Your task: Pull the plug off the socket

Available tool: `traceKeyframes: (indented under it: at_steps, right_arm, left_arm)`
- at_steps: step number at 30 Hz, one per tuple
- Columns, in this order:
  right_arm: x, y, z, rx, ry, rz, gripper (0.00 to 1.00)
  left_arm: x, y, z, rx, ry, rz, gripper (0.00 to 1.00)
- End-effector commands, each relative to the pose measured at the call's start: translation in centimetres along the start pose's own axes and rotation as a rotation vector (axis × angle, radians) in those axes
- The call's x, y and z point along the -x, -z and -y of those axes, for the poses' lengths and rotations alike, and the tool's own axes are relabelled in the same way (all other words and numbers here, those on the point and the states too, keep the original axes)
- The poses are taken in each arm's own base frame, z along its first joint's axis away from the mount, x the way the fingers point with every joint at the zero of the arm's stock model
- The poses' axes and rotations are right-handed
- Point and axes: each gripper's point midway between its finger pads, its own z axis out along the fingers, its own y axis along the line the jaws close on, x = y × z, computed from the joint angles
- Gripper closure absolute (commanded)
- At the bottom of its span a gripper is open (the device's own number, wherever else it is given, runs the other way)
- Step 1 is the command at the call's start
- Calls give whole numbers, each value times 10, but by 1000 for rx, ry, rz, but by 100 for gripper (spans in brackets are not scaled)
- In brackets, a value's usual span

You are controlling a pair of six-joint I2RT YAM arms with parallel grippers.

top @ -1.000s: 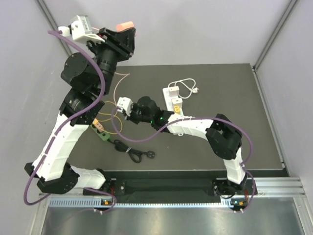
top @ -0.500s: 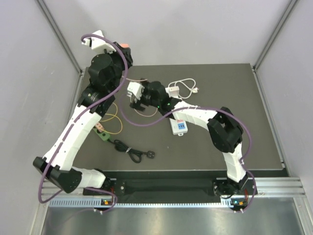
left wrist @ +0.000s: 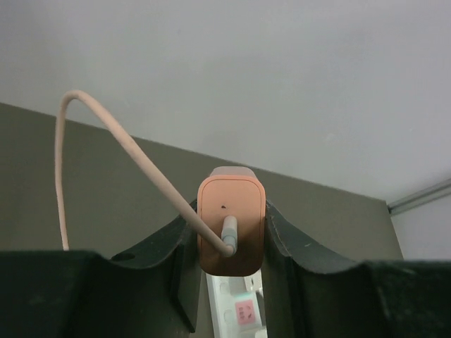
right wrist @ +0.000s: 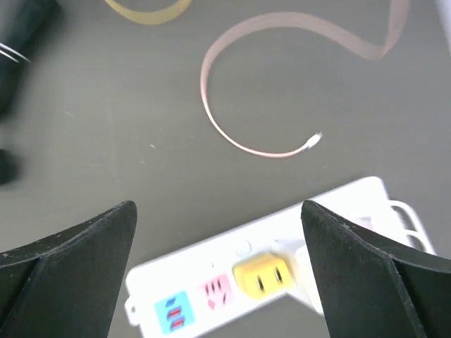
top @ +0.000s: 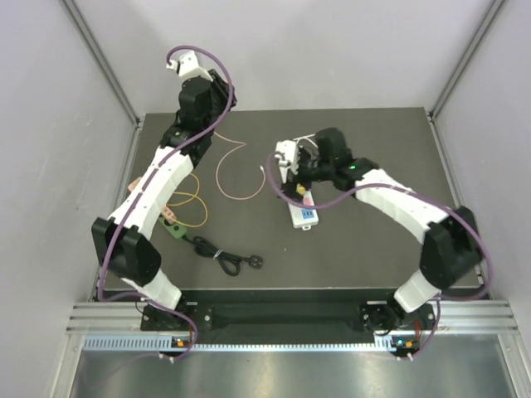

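Top external view, contents counted:

- Two arms.
- One dark matte table mat point(top: 365, 240).
- One white plastic power strip point(top: 300, 209), a long block lying mid-mat. In the right wrist view it carries one yellow plug point(right wrist: 264, 274), one pink socket face and one blue.
- One salmon-pink, rounded rectangular plug point(left wrist: 231, 225), smooth plastic.
- One thin pink cable point(top: 232, 170) running from that plug. It lies in a loose loop on the mat, its bare end near the strip.
- One coiled yellow cable point(top: 189, 203).
- One green socket block point(top: 172, 225).
- One black cord with plug point(top: 230, 259), bundled near the front.

Grippers:

- Left gripper point(left wrist: 231, 236): clamped on the salmon plug, which is held clear of the strip above the back-left of the mat.
- Right gripper point(right wrist: 218, 208): jaws wide apart, holding nothing, above the strip.

Change since half a second ago:

- The right arm has swung from just left of the strip to over it.
- The left arm has stretched further to the rear.
- One second ago the right jaws were together.
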Motion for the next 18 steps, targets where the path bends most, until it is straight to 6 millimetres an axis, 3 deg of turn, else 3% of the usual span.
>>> traceKeyframes:
  at_steps: [1,7,12,15,18]
  right_arm:
    - [53,57,-38,158,-50,165,0]
    - [62,108,-66,132,-98,226,0]
    - [51,130,-82,141,-158,264,0]
    - [43,148,-73,103,-200,320,0]
    - [36,159,-66,77,-229,347,0]
  left_arm:
    - [53,-16,21,-53,44,208,100]
    - [99,-42,42,-101,84,439,100]
    - [176,-36,75,-183,158,697,100]
    - [210,-33,92,-227,177,815,100]
    - [231,-32,104,-264,167,905,100]
